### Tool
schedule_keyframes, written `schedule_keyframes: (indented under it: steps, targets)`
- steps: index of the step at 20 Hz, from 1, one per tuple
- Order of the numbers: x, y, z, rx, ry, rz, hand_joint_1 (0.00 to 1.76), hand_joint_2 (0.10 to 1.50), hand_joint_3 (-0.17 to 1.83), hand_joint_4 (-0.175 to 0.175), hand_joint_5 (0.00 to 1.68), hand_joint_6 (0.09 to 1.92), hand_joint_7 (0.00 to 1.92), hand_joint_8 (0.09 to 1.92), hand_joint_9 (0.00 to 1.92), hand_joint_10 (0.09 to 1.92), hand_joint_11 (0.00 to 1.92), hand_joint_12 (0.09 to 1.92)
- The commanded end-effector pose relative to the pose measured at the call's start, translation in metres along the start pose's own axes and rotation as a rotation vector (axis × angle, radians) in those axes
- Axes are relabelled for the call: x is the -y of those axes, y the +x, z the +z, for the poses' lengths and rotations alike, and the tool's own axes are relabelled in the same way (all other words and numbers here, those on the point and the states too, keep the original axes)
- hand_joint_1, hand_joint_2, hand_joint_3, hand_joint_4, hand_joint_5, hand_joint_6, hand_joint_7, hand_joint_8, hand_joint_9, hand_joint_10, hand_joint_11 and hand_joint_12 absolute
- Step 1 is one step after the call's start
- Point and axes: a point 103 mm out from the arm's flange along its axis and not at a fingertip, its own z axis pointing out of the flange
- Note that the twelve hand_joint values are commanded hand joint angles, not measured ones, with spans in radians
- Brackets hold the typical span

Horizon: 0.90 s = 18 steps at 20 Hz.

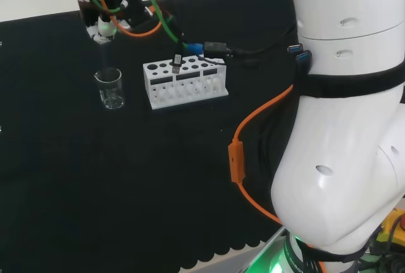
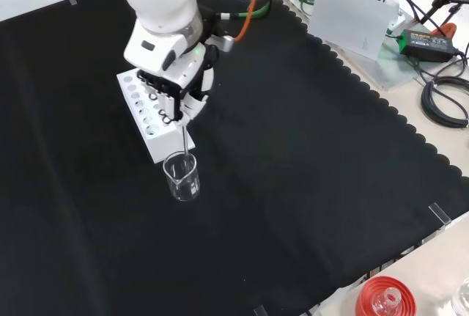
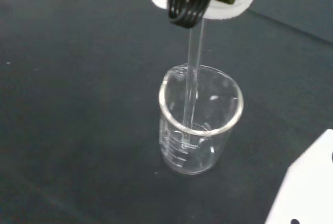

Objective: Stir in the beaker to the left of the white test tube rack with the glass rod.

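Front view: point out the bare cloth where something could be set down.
Free: the wide black cloth right of the beaker, out to the scalloped edge, and the cloth left of it. Crowded: beaker, white test tube rack and the hand holding the glass rod cluster together.

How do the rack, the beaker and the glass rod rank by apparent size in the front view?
1. Rack: largest, though the hand covers part of it.
2. Beaker: clearly smaller.
3. Glass rod: smallest; a thin line from the hand into the beaker.
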Motion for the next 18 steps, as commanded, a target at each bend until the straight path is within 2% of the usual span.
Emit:
schedule_keyframes:
  steps: [1,18]
  targets:
    - [0.0,0.009,0.0,0.009,0.003,-0.005,1.32,0.74,0.54,-0.175,1.15,0.59,1.33,0.77,1.84,0.24,1.58,0.69]
    - [0.004,0.02,-0.007,0.018,-0.015,-0.014,1.32,0.74,0.54,-0.175,1.15,0.59,1.33,0.77,1.84,0.25,1.58,0.69]
